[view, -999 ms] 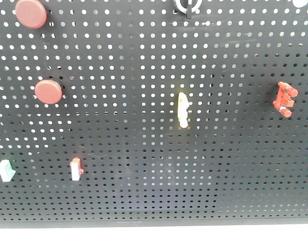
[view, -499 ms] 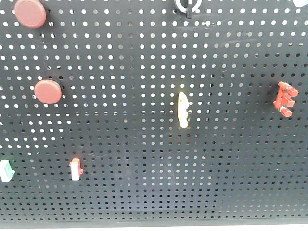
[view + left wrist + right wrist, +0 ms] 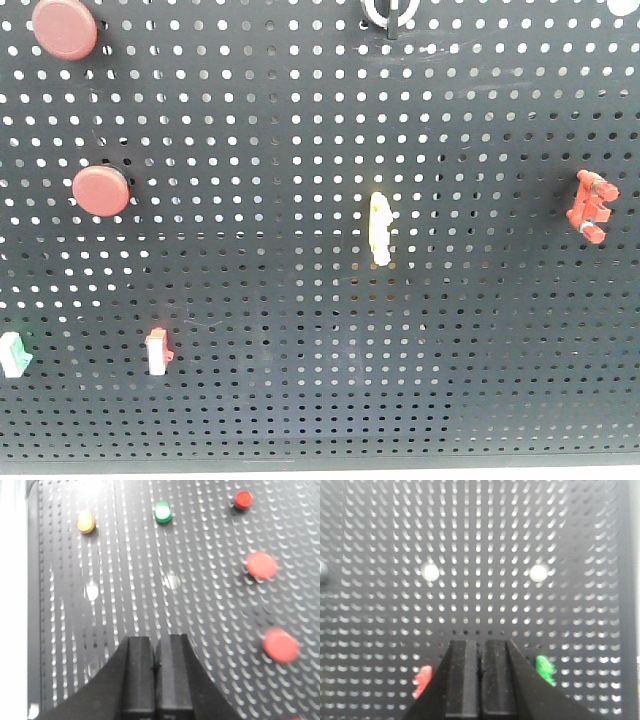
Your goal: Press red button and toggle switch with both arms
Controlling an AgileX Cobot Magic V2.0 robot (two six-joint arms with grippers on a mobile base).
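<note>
On the black pegboard [image 3: 300, 120], two round red buttons are mounted at the upper left, one at the top [image 3: 63, 28] and one lower [image 3: 100, 190]. The red toggle switch [image 3: 591, 207] sticks out at the right edge. No arm shows in the front view. In the left wrist view my left gripper [image 3: 156, 645] is shut on nothing, off the board, with blurred red buttons [image 3: 262, 565] [image 3: 281, 645] to its right. In the right wrist view my right gripper [image 3: 480, 647] is shut and empty, with the red toggle switch [image 3: 423, 681] just left of its fingers.
A pale yellow-white lever [image 3: 380, 228] sits mid-board, a white lever with a red side [image 3: 158, 352] and a white-green one [image 3: 12, 355] lower left. Small orange [image 3: 85, 521], green [image 3: 163, 512] and red [image 3: 243, 499] lamps show ahead of the left gripper. A green lever [image 3: 546, 669] lies right of the right gripper.
</note>
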